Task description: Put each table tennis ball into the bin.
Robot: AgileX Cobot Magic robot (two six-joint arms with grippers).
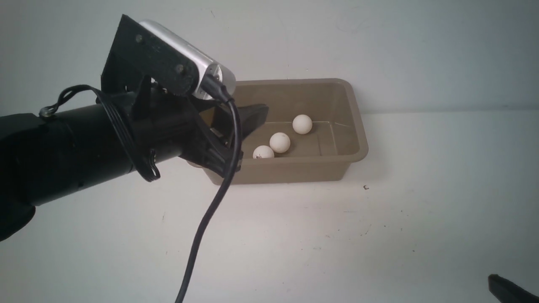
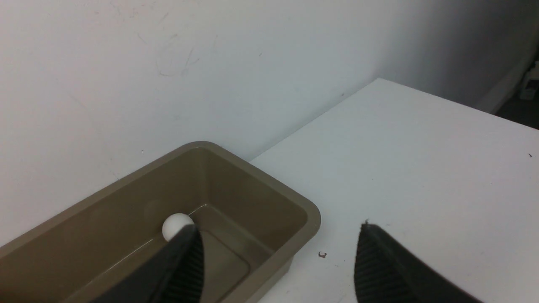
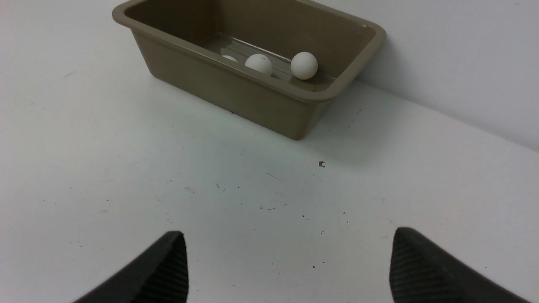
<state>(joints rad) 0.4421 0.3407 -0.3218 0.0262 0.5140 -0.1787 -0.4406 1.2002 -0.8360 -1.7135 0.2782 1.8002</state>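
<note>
The tan-brown bin (image 1: pixel 358 126) stands at the back of the white table against the wall. All three off-white table tennis balls lie inside it: one (image 1: pixel 302 124) in the middle, one (image 1: pixel 280 142) beside it, one (image 1: pixel 263 152) with a dark mark near the front wall. My left gripper (image 1: pixel 242 139) hovers over the bin's left end, open and empty. In the left wrist view the left gripper (image 2: pixel 278 252) spans the bin's rim (image 2: pixel 313 219), with one ball (image 2: pixel 174 225) behind a finger. My right gripper (image 3: pixel 288 261) is open and empty, high over the table, well short of the bin (image 3: pixel 236 92).
A small dark speck (image 1: pixel 365 187) lies on the table just in front of the bin's right corner. The left wrist camera's black cable (image 1: pixel 206 219) hangs down over the table. Only a fingertip (image 1: pixel 507 290) of the right gripper shows at the front right.
</note>
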